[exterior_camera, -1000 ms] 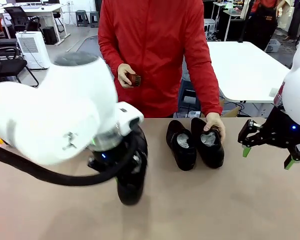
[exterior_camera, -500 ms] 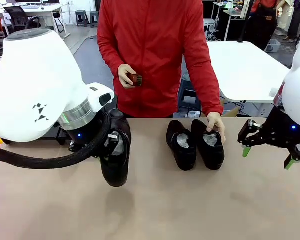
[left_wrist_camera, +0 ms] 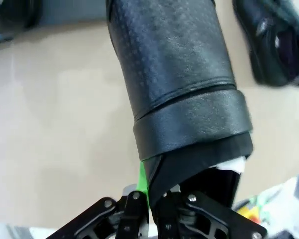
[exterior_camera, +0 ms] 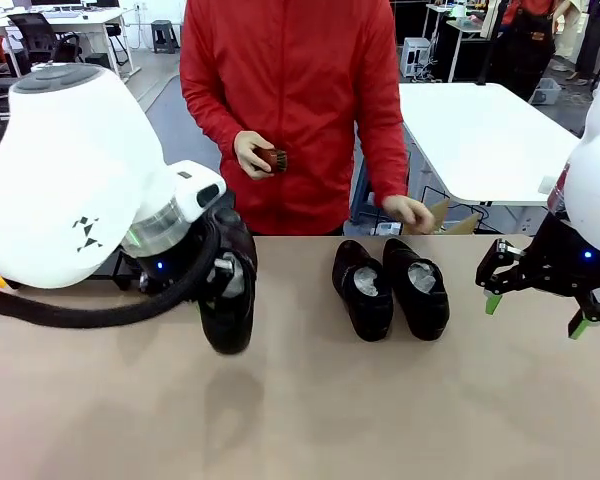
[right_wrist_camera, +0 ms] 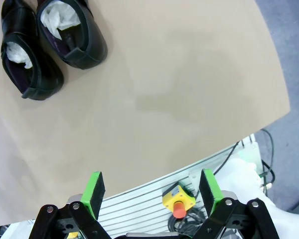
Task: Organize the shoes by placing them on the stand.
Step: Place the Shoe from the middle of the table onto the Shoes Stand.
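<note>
Our left gripper is clenched on the heel rim of the held shoe, which hangs toe-down over the left half of the tabletop, not far from its far edge. The grip is the weak point: a thin pinch on glossy leather carries the whole shoe, so a quick swing could make it pivot or slip out, or shake its paper stuffing loose. The pair stands side by side at the middle of the far edge, with the person's hand just beyond it. A sweep that way risks knocking both. Our right gripper is released, fingers spread and empty, at the right edge, so it is no threat unless it reaches in.
</note>
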`<state>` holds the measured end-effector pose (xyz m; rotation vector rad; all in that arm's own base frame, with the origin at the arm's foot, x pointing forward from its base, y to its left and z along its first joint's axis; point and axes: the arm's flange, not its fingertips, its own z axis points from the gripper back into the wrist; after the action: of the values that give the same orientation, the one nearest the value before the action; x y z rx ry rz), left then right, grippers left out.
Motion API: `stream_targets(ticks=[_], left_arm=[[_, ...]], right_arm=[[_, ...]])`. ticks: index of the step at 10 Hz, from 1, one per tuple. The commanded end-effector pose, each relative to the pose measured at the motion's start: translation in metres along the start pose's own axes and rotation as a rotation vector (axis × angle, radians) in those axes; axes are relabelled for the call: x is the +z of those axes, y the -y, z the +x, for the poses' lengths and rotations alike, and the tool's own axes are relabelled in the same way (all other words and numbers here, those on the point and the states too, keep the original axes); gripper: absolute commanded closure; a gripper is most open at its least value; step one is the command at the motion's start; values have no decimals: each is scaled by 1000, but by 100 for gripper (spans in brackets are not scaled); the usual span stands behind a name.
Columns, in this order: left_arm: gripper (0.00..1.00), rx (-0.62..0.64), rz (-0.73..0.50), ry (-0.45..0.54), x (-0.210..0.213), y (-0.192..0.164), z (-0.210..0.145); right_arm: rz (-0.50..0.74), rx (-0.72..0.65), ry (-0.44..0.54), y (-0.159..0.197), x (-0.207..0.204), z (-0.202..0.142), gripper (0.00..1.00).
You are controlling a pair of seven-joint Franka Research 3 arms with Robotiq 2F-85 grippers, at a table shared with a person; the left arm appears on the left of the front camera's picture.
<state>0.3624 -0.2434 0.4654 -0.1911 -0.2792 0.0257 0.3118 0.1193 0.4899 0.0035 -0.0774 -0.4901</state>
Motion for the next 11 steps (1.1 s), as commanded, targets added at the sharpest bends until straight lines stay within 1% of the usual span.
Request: stream_targets(ticks=[1, 2, 5, 6, 7, 8, 11], left_arm=[[100, 43, 31, 183, 0, -13, 40], [100, 21, 71, 238, -1, -19, 62], [100, 13, 143, 274, -9, -31, 119], [100, -6, 148, 279, -12, -32, 131], [100, -35, 139, 256, -19, -32, 141], [100, -38, 133, 253, -27, -33, 150], [100, -32, 172, 250, -41, -39, 165]], right_arm=[[3, 14, -1, 0, 2, 1, 0], [3, 14, -1, 0, 2, 1, 0], [3, 14, -1, 0, 2, 1, 0], [3, 14, -1, 0, 2, 1, 0], [3, 14, -1, 0, 2, 1, 0], [3, 14, -1, 0, 2, 1, 0], [3, 14, -1, 0, 2, 1, 0]])
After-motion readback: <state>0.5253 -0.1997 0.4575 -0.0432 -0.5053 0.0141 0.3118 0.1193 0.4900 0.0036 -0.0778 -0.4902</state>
